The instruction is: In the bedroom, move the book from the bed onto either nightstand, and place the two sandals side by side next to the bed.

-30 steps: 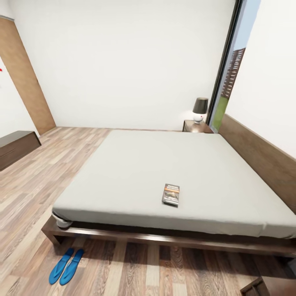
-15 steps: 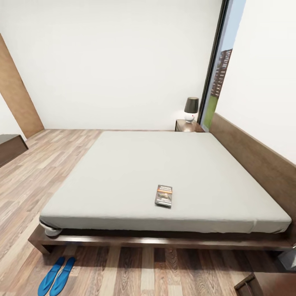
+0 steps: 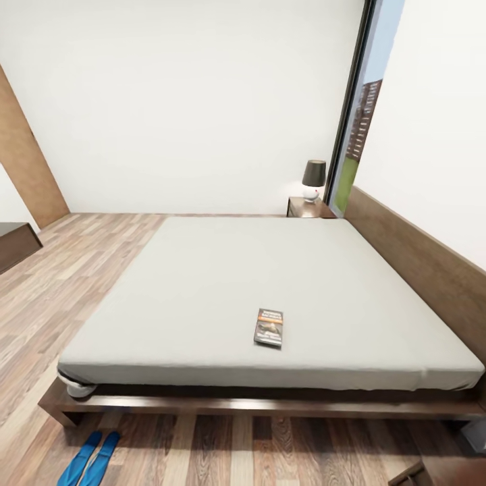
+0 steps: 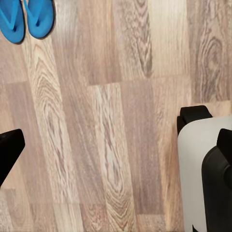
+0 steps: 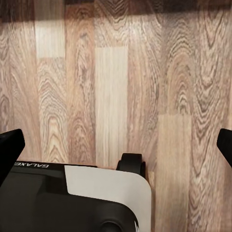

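The book (image 3: 268, 327), dark with an orange band, lies flat on the pale-grey mattress of the bed (image 3: 202, 297), near its front edge. Both blue sandals (image 3: 88, 459) lie side by side on the wood floor by the bed's near left corner. In the left wrist view they appear as one sandal (image 4: 12, 19) and the other sandal (image 4: 38, 17). A nightstand (image 3: 307, 207) stands at the bed's far corner. My left gripper (image 4: 116, 154) hangs open over bare floor. My right gripper (image 5: 116, 145) is also open above the planks, holding nothing.
A lamp (image 3: 312, 179) with a dark shade sits on the far nightstand. A tall window (image 3: 358, 135) is beside it. Another dark wooden corner (image 3: 439, 472) shows at the bottom right, a dresser (image 3: 13, 243) at the left. My white and black base (image 4: 203, 174) is below the grippers.
The whole head view has shifted: the camera turned right and came slightly closer to the bed, so the sandals sit lower and further left in the picture. The book has not moved on the mattress.
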`<state>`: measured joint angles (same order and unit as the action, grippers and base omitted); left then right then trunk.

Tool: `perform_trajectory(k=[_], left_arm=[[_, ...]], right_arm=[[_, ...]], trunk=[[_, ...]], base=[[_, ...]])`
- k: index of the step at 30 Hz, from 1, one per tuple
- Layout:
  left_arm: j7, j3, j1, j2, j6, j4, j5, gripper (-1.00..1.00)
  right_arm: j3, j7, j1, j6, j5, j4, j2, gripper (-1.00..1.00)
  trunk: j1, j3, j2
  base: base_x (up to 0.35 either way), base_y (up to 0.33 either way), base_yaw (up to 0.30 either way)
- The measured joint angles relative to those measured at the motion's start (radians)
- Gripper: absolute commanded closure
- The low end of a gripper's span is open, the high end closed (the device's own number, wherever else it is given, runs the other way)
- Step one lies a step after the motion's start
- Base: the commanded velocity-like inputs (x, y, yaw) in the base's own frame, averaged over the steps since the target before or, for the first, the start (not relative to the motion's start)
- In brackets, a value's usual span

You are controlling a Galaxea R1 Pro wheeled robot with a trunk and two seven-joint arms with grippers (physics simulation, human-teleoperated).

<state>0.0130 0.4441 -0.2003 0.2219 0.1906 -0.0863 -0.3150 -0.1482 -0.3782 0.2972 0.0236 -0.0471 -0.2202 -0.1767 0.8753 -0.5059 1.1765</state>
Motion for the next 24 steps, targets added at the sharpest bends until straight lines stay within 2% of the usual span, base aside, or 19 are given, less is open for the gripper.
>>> perform_trajectory(k=[6, 16, 21, 24], left_arm=[[0.0, 0.0, 0.0, 0.0, 0.0, 0.0, 0.0, -1.0], [0.0, 0.0, 0.0, 0.0, 0.0, 0.0, 0.0, -1.0], [0.001, 0.0, 0.0, 0.0, 0.0, 0.0, 0.0, -1.0], [0.001, 0.0, 0.0, 0.0, 0.0, 0.0, 0.0, -1.0]], right_arm=[[-0.001, -0.001, 0.0, -0.002, 0.001, -0.003, -0.001, -1.0], [-0.003, -0.017, -0.001, -0.006, 0.004, -0.036, -0.003, -1.0], [-0.006, -0.081, -0.014, -0.002, 0.011, -0.169, -0.003, -1.0], [-0.011, -0.12, -0.054, 0.01, 0.014, -0.285, -0.002, -1.0]], trunk=[[0.0, 0.0, 0.0], [0.0, 0.0, 0.0], [0.0, 0.0, 0.0], [0.0, 0.0, 0.0]], base=[[0.135, 0.0, -0.001], [0.037, 0.0, 0.0], [0.007, 0.0, 0.0], [0.003, 0.0, 0.0]])
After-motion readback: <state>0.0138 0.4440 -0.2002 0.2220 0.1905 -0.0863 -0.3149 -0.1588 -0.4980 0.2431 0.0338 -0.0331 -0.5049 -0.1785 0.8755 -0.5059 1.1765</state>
